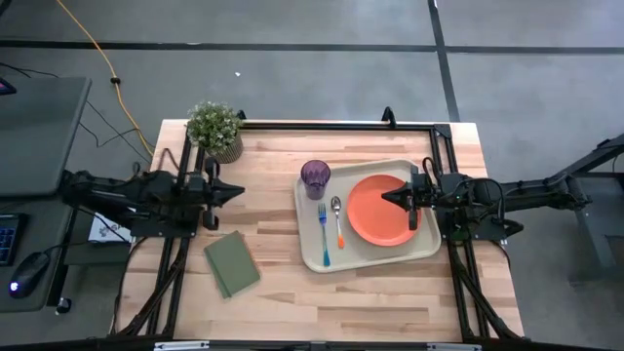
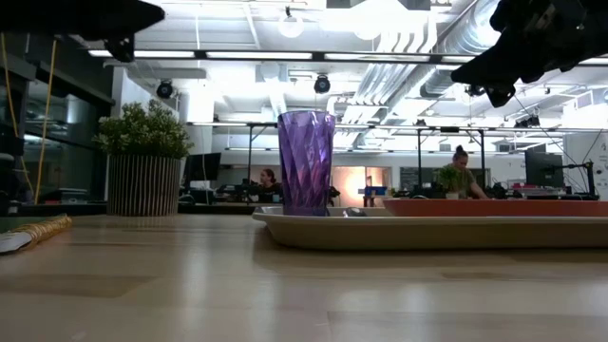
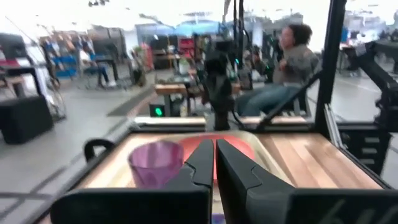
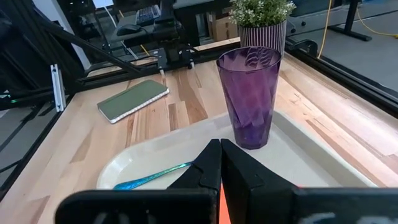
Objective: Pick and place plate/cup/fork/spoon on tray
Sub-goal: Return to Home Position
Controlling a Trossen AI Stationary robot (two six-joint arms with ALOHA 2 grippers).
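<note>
The beige tray lies on the table right of centre. On it rest the orange-red plate, the purple cup upright in its far left corner, the blue-handled fork and the orange-handled spoon, side by side between cup and plate. My right gripper is shut and empty, hovering high over the plate and pointing toward the table's left. My left gripper is shut and empty, held level above the bare table left of the tray. The cup and fork also show in the right wrist view.
A potted green plant stands at the table's far left corner. A green rectangular pad lies near the left front. Black frame rails run along the table's far, left and right edges. People sit in the room behind.
</note>
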